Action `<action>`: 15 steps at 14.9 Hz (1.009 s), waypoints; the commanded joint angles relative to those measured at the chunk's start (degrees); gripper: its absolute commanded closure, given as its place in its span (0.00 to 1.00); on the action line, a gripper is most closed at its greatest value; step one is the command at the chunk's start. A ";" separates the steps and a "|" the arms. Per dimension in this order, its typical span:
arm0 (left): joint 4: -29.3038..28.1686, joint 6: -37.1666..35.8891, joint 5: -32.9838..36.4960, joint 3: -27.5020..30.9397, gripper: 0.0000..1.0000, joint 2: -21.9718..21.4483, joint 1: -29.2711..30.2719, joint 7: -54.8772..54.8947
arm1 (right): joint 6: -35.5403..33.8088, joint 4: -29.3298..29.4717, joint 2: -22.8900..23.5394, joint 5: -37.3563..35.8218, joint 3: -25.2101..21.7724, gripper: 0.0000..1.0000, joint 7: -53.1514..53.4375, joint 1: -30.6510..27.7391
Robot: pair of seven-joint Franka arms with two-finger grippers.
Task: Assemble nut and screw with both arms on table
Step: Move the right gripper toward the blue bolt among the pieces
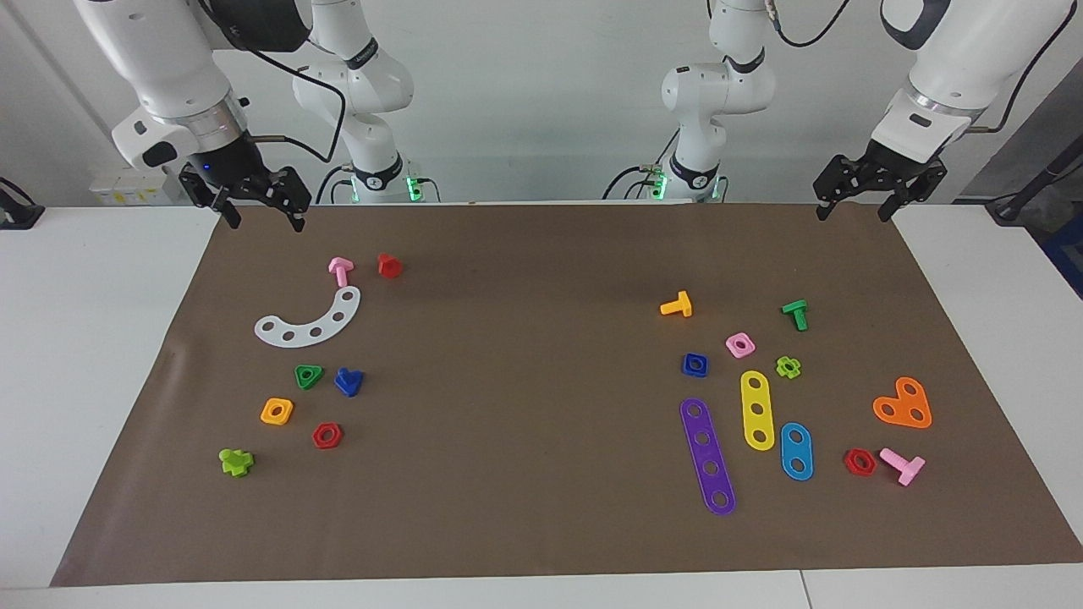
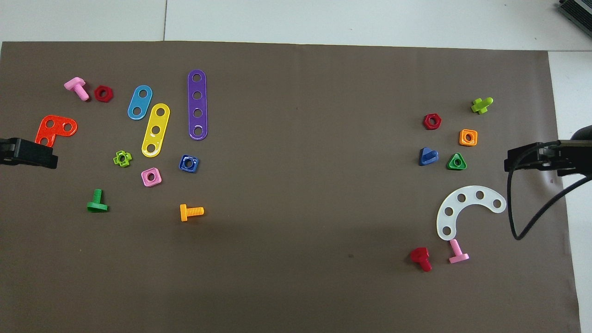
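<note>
Nothing has been joined yet: the nut lies at the left arm's end, the screw at the right arm's, and the left gripper and right gripper are held wide, with nothing in them.

Bright, even light; soft faint shadows; both views sharp.
</note>
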 commanded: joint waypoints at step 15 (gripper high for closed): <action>-0.98 -0.06 -0.30 -0.27 0.00 -1.14 0.74 -0.36 | 29.02 -11.14 11.95 1.61 0.21 0.00 -9.19 1.99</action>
